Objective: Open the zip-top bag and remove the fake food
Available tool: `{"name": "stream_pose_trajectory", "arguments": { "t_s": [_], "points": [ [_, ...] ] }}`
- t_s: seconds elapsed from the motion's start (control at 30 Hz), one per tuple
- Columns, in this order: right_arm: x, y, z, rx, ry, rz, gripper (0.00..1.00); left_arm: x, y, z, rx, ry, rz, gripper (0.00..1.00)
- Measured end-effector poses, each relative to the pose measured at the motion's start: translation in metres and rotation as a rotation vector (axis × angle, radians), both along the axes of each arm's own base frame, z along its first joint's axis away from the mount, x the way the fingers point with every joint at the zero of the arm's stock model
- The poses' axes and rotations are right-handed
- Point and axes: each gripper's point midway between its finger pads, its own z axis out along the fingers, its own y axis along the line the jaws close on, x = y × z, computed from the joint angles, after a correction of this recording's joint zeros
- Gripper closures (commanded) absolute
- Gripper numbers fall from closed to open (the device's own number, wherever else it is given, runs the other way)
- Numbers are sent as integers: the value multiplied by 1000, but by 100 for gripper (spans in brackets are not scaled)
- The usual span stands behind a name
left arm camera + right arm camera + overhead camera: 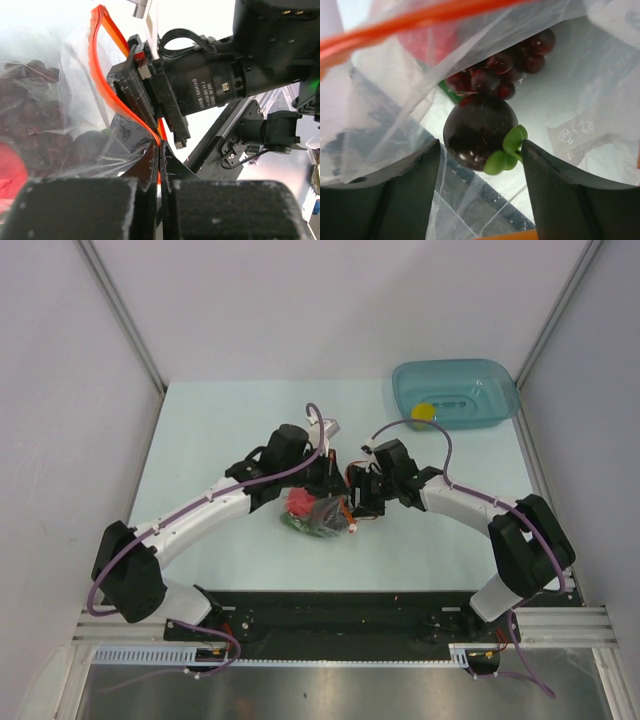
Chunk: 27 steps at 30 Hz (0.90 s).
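– Orange zipper strip [107, 95] was pinched tight in your left gripper [159, 165], right? Where did the zip-top bag [318, 515] sit?
– Mid-table [200, 440], between both arms. Your right gripper [480, 147] was inside its mouth, jaws apart either side of the dark round fruit [477, 127], not clamping it.
– Film looked thin, crinkly, slippery. I'd judge the strip the only stiff hold.
– Agreed. Fruit looked light, hard, smooth: grip across the middle, clear of the green leaves [507, 150].

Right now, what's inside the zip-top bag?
Inside the zip-top bag: a dark round fruit with green leaves, a purple grape bunch behind it, a red piece, a green sliver. Anything beneath them is covered.
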Motion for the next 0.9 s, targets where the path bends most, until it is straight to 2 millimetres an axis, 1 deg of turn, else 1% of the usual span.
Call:
{"name": "stream_pose_trajectory", "arguments": {
  "t_s": [0.1, 0.2, 0.3, 0.47, 0.57, 0.6, 0.67, 0.7, 0.77, 0.83, 0.9],
  "points": [
    [-3, -3, -14, -26, 14, 12, 20, -1, -1, -6, 5, 9, -4, 100],
    [-5, 0, -23, -37, 22, 30, 17, -4, -8, -14, 6, 24, -19, 100],
    [-8, 0, -32, -51, 33, 39, 16, -8, -12, -23, 12, 43, -28, 100],
    [-12, 2, -46, -70, 54, 53, 16, -11, -14, -30, 19, 57, -38, 100],
    [-18, 3, -52, -81, 60, 61, 21, -13, -15, -31, 19, 64, -47, 100],
    [-20, 3, -54, -87, 61, 64, 27, -14, -15, -31, 19, 64, -49, 100],
    [-24, 3, -57, -97, 63, 67, 35, -15, -15, -32, 22, 63, -53, 100],
    [-25, 2, -58, -100, 63, 67, 47, -15, -16, -32, 23, 64, -54, 100],
    [-27, 0, -57, -104, 61, 60, 55, -17, -16, -34, 24, 65, -57, 100],
    [-28, -2, -50, -97, 54, 45, 56, -18, -15, -37, 27, 69, -57, 100],
    [-27, -3, -37, -83, 29, 33, 58, -19, -14, -40, 30, 75, -55, 100]
  ]
}}
